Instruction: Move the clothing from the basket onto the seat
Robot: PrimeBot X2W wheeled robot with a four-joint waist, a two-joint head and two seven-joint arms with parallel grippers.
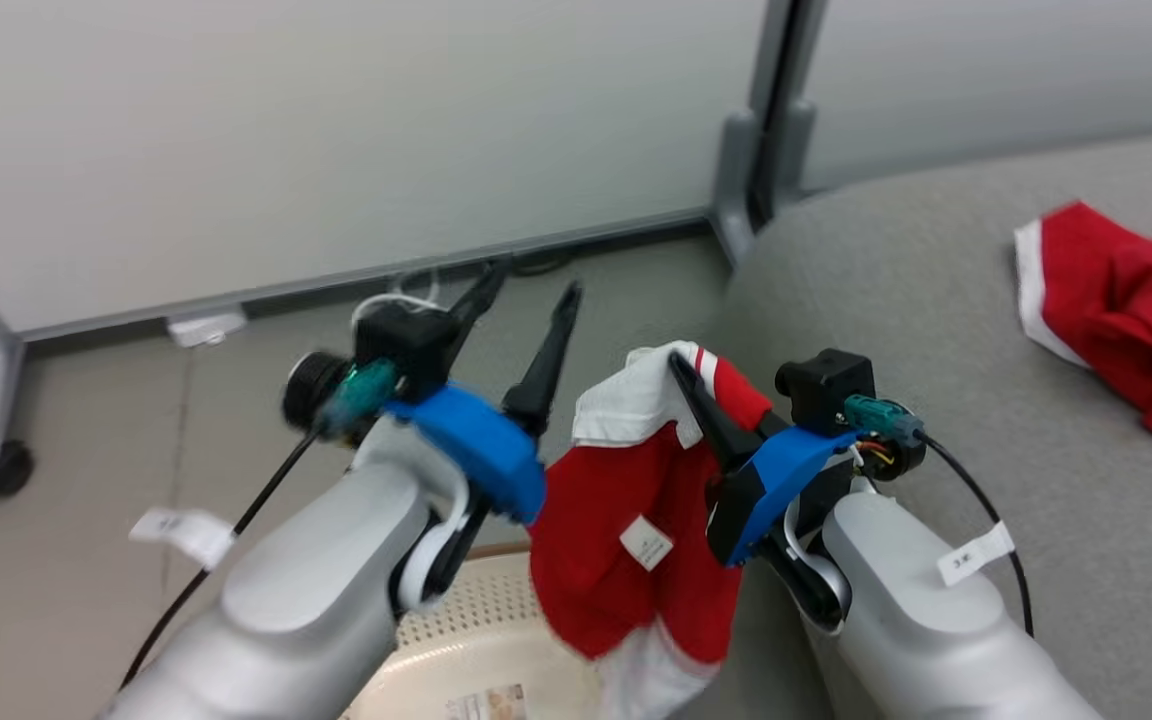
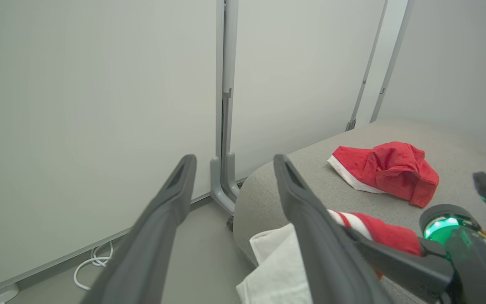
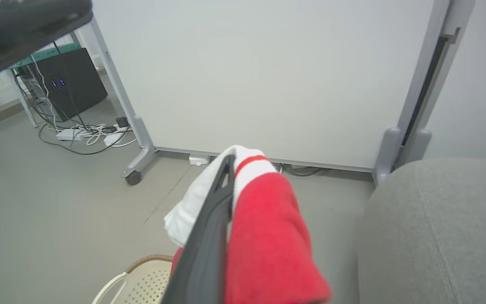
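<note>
Right gripper clamps red garment; white tag seems printed, unreadable. Left gripper jaws wide apart.

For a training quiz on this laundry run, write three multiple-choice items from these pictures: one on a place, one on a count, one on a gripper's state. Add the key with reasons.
1. Where does the loose red garment lie?
A. on the grey seat
B. on the floor
C. draped over the left forearm

2. How many red garments are in view?
A. one
B. two
C. three

3. How does the left gripper stand?
A. shut on cloth
B. open, holding nothing
C. shut, empty

Key:
1 A, it rests on the cushion, apart from both arms.
2 B, one lies on the seat and a second garment hangs from the shut right gripper.
3 B, its fingers stand spread with no cloth between them.
</note>
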